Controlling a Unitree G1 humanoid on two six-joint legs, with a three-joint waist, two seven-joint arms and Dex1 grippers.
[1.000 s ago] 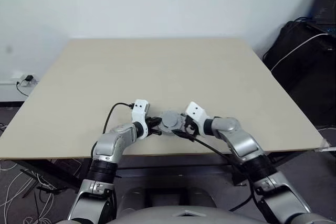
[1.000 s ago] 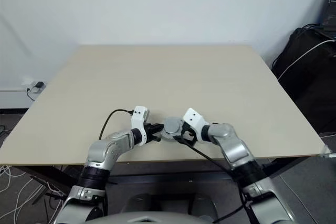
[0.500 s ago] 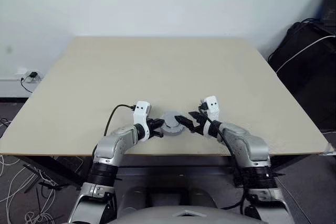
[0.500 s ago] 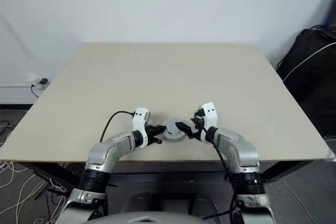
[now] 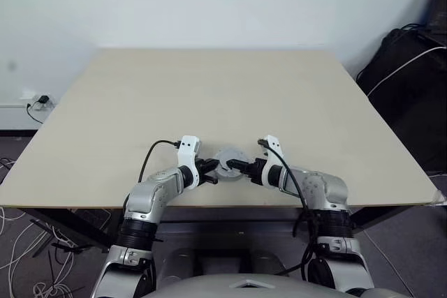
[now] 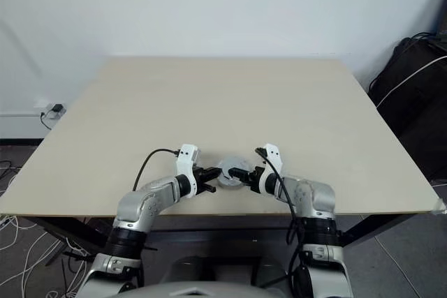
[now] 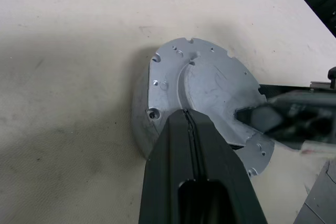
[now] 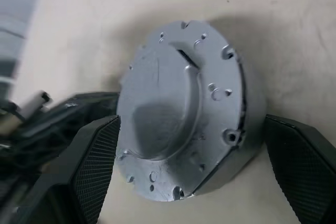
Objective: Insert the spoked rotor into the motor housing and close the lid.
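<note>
The lid, a round grey metal disc with its smooth, raised-centre face up, lies on the motor housing near the table's front edge. Only the housing's grey side wall shows beneath it. The spoked rotor is hidden. My left gripper is shut, and its joined fingertips lie over the lid's left rim. From the right, my right gripper stands open. Its two fingers straddle the lid and housing, one on each side, with a small gap to the wall.
The beige table stretches far behind the motor, and its front edge runs just below both grippers. A black bag with a white cable stands off the table's right side. A wall socket sits at the left.
My right gripper drew back from the motor to the right, rolled its wrist, then came back with open fingers on either side of it. The left gripper stayed put. The camera shifted slightly.
</note>
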